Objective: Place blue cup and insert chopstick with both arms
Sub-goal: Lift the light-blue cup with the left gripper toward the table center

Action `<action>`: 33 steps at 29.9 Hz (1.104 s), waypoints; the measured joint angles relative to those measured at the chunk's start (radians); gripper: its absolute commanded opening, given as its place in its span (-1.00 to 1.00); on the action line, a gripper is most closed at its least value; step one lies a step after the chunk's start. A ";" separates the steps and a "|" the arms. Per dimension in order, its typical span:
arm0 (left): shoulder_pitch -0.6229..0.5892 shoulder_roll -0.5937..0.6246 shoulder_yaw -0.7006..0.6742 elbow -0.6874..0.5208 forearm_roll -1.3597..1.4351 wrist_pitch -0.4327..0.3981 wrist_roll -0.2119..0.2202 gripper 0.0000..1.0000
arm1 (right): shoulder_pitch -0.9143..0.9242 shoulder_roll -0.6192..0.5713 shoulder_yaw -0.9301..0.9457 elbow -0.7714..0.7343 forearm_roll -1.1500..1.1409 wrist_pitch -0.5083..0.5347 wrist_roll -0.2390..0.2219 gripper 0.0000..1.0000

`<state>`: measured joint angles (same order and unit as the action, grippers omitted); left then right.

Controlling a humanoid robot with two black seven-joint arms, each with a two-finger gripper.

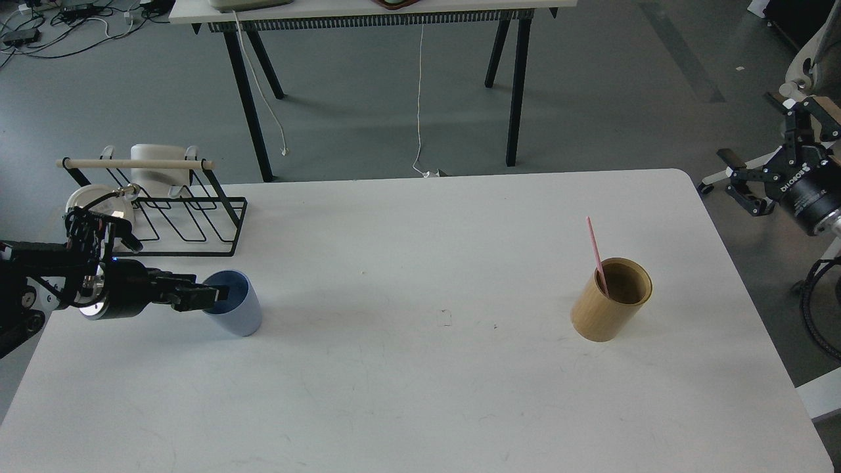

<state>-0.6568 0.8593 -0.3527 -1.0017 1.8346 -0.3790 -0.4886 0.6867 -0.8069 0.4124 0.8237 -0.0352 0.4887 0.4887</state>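
Observation:
The blue cup (234, 310) stands upright on the left part of the white table (420, 394). My left gripper (211, 297) reaches in from the left at the cup's left rim. One finger looks to be inside the mouth, and its fingers (197, 297) hide that side of the rim. I cannot tell whether they press the wall. A single pink chopstick (596, 253) leans in the tan wooden cylinder (611, 299) on the right. My right gripper (765, 151) hangs open and empty off the table's right edge, far from both.
A black wire rack (184, 213) with a pale wooden rod (135, 163) stands at the back left, behind my left arm, with a white dish (92, 200) beside it. A second table (368, 10) stands on the floor beyond.

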 measured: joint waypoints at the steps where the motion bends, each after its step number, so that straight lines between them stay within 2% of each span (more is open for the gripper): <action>1: 0.001 0.000 0.000 0.000 0.000 0.007 0.000 0.32 | -0.001 0.000 0.000 0.000 0.000 0.000 0.000 0.94; 4: 0.004 -0.001 0.000 0.002 0.000 0.015 0.000 0.26 | -0.005 0.000 0.000 0.000 0.000 0.000 0.000 0.94; 11: 0.006 -0.002 0.000 0.013 -0.005 0.020 0.000 -0.05 | -0.007 -0.007 0.000 0.000 0.000 0.000 0.000 0.94; 13: 0.006 -0.002 0.000 0.014 -0.005 0.021 0.000 -0.26 | -0.007 -0.007 0.000 0.000 0.000 0.000 0.000 0.94; 16: 0.006 -0.002 0.000 0.014 -0.002 0.028 0.000 -0.39 | -0.008 -0.008 0.000 0.000 0.000 0.000 0.000 0.94; 20: 0.006 -0.002 0.000 0.014 -0.001 0.042 0.000 -0.78 | -0.012 -0.009 0.000 0.000 0.000 0.000 0.000 0.94; 27: 0.011 -0.002 0.002 0.014 0.000 0.057 0.000 -0.90 | -0.021 -0.009 0.000 0.000 0.000 0.000 0.000 0.94; 33: 0.012 0.000 0.003 0.008 0.000 0.068 0.000 -0.92 | -0.034 -0.009 0.026 0.000 0.000 0.000 0.000 0.94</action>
<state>-0.6443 0.8597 -0.3498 -0.9939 1.8347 -0.3107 -0.4887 0.6531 -0.8161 0.4384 0.8236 -0.0353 0.4887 0.4887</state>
